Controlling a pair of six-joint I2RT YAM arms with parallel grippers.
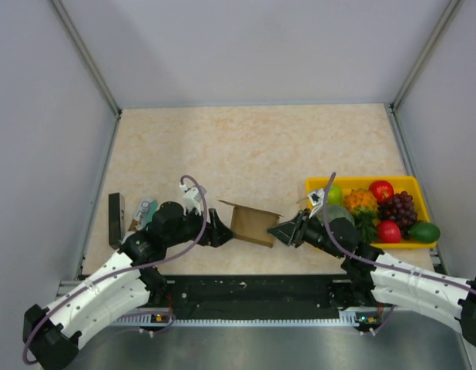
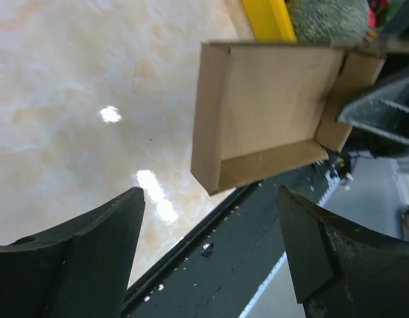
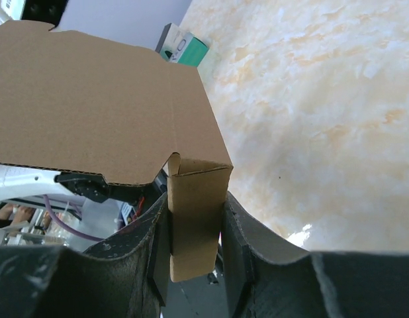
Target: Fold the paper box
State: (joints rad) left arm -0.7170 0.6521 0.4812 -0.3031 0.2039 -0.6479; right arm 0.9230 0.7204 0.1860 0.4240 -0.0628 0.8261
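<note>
1. Right claw [image 3: 194, 205]: clamps shut on a narrow folded side flap of the plain brown cardboard paper box [image 1: 253, 223], one finger on each face.
2. Left claw [image 2: 210, 199]: stands spread wide, holding nothing, just short of the box's left end.
3. Paper box: sits between both claws near the front edge of the beige marbled table [image 1: 261, 146], shallow, open, walls raised.
4. Yellow plastic fruit tray [image 1: 407, 182]: lies right of the box.
5. Small teal-and-white packet [image 3: 181, 45]: lies far left.

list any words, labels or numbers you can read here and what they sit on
No text can be read.
paper box: plain brown, no print.
teal-and-white packet: a printed picture, any lettering too small to read.
white tag on the right arm: dark marks, too blurred.
</note>
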